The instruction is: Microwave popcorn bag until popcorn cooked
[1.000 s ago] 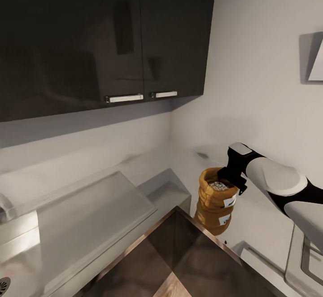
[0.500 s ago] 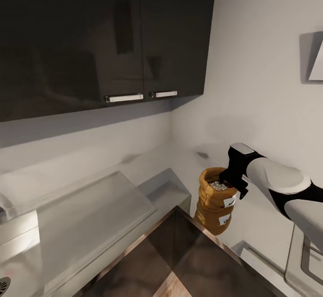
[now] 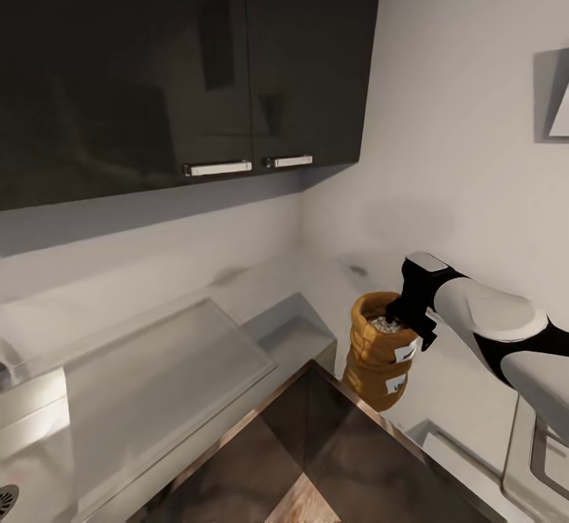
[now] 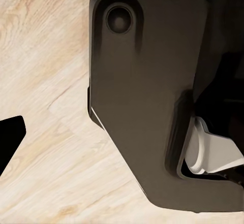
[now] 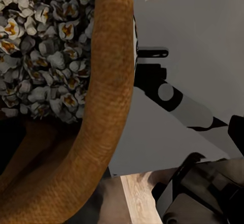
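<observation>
Right pincer (image 3: pixel 405 319) is open around the rolled rim of the popcorn bag (image 3: pixel 378 365), apparently standing on the bench (image 3: pixel 158 373). Reaching step; next, grasp the bag. Left pincer is open and empty.

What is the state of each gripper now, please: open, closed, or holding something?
Left gripper: open and empty.
Right gripper: open around the rim of the popcorn bag, which stands on the countertop.
</observation>
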### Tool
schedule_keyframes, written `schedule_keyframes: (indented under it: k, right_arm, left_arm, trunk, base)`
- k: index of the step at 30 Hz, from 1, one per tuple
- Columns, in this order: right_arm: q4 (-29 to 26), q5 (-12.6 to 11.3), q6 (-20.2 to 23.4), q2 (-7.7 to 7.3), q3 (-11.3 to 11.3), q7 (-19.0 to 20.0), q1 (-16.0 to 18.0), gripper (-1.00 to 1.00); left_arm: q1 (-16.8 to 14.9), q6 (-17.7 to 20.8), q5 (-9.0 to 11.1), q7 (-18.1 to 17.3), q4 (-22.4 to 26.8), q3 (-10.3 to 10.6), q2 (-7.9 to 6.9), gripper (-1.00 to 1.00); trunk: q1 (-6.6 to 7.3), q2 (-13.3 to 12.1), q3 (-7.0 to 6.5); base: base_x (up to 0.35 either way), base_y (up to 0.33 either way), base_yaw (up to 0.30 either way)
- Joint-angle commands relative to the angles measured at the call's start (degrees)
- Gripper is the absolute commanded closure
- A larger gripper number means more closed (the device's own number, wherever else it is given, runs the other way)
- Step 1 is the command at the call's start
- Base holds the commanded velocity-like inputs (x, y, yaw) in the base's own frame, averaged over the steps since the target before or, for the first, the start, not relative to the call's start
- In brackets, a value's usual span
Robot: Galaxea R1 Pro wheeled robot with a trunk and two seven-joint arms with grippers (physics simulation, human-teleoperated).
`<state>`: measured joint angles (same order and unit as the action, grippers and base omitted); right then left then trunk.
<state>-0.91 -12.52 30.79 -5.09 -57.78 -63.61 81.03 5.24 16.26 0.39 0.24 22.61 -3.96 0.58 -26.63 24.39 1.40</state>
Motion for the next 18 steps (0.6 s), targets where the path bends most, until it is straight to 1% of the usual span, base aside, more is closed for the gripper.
schedule_keyframes:
  k: [1,18]
  right_arm:
    - [-0.06,-0.57,0.5,-0.01,0.48,-0.21,0.02,-1.0]
    - [-0.06,-0.63,0.43,-0.01,0.39,-0.03,0.0,-1.0]
  left_arm:
    - [0.04,0.46,0.05,0.02,0.24,-0.35,0.05,-1.0]
    - [0.04,0.45,0.05,0.02,0.24,-0.35,0.04,-1.0]
  trunk:
    - [-0.04,0.13,0.21]
    - [-0.04,0.13,1.74]
  base:
    - [0.0,0.0,0.0]
    - [0.0,0.0,0.0]
